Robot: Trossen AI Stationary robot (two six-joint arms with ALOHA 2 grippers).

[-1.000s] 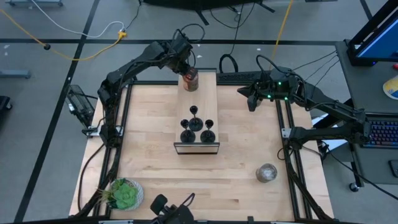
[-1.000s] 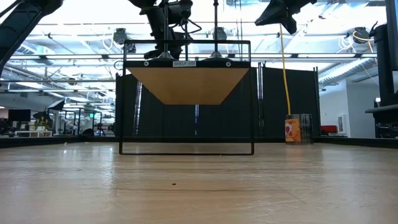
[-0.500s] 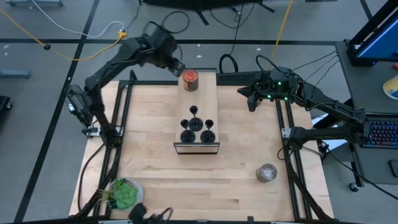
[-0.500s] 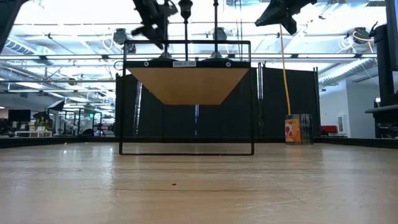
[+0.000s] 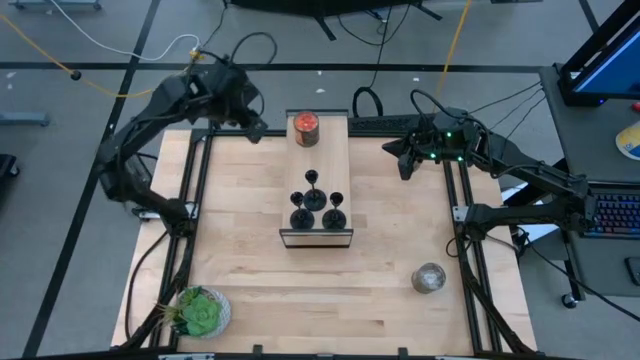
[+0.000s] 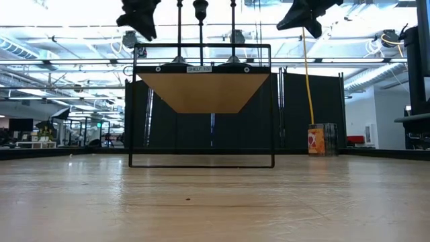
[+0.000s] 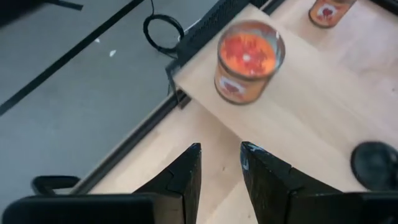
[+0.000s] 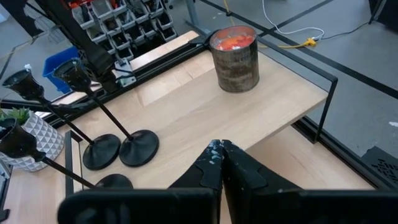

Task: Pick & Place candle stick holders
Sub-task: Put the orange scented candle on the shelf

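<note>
Left claw pulled back from jar, slightly open, empty; right claw closed.

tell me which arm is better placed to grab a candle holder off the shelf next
Probably the left. Its claw is open beside the shelf, just off the jar end. The right claw is shut, about as far from the candle holders.

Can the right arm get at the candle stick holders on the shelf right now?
Probably yes: the candle stick holders stand uncovered on the shelf, nothing lies between them and the right gripper, though its fingers are shut.
</note>
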